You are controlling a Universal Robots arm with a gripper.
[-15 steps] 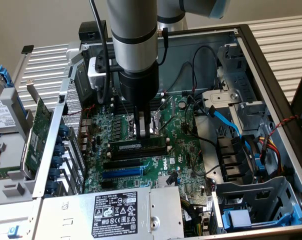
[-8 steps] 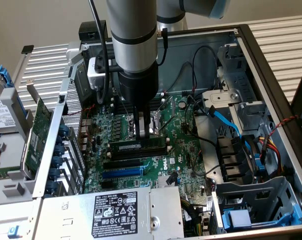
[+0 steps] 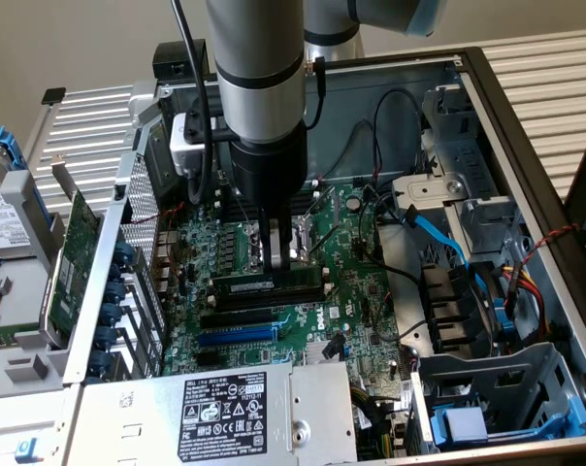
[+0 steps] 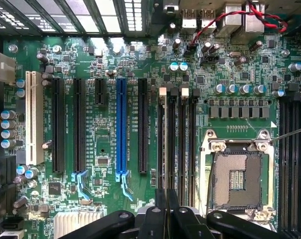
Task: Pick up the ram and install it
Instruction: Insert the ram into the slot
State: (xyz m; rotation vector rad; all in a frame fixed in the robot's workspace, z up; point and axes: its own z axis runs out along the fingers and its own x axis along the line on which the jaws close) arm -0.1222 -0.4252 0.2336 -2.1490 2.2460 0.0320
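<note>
From the exterior view's left, I see a green expansion card (image 3: 77,254) with a metal bracket standing outside the open computer case (image 3: 526,126), against its side wall. Just inside that wall, a grey power supply (image 3: 225,413) with a black label fills the near corner.

Further right is the green motherboard (image 3: 356,291). The ram (image 3: 264,285) lies lengthwise in a memory slot there, white label facing the camera, just beyond the black and blue expansion slots (image 3: 235,335). The claw (image 3: 278,262) hangs straight down over the right half of the stick. Its fingers are pressed together, and their tips sit at the ram's top edge. I cannot tell whether they touch it or stop just short.

On the wrist view, the claw (image 4: 165,211) points along the row of memory slots with its fingers shut tight. Ahead of it, the ram (image 4: 163,144) shows as a thin pale edge in the slot nearest the expansion slots. The bare processor socket (image 4: 237,177) sits beside that row.

At the exterior view's right, a blue cable (image 3: 439,236) crosses toward the drive cage.
</note>
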